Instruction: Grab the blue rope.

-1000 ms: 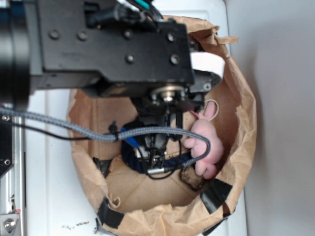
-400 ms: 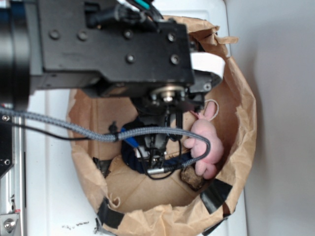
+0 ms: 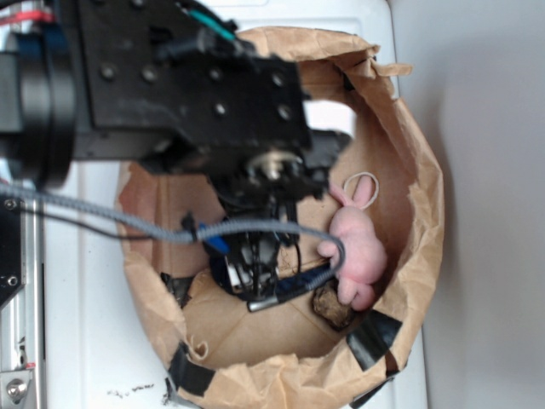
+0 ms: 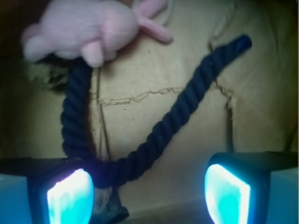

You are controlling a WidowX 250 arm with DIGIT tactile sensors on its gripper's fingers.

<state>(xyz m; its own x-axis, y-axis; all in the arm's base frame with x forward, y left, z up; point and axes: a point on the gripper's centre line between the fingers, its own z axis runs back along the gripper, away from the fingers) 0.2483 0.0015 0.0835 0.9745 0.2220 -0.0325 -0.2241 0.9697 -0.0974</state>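
The blue rope (image 4: 177, 112) lies on the brown paper floor in a V shape. One arm of the V runs up right to its brighter blue capped end (image 4: 240, 44); the other runs up left under the pink plush bunny (image 4: 84, 28). My gripper (image 4: 148, 196) is open just above the floor. The rope's bend sits by the left finger pad (image 4: 70, 196), while the right pad (image 4: 226, 193) stands apart from it. In the exterior view the gripper (image 3: 258, 277) reaches down into the bag, and only bits of the blue rope (image 3: 218, 245) show beside the bunny (image 3: 358, 247).
A crumpled brown paper bag (image 3: 426, 196) with black tape patches (image 3: 375, 336) walls in the work area. A brown lump (image 3: 330, 305) lies below the bunny. The grey braided robot cable (image 3: 128, 223) loops across in front of the gripper.
The arm has shifted left and slightly down in the exterior view, carrying the gripper a little left. The rope and bunny have not moved.
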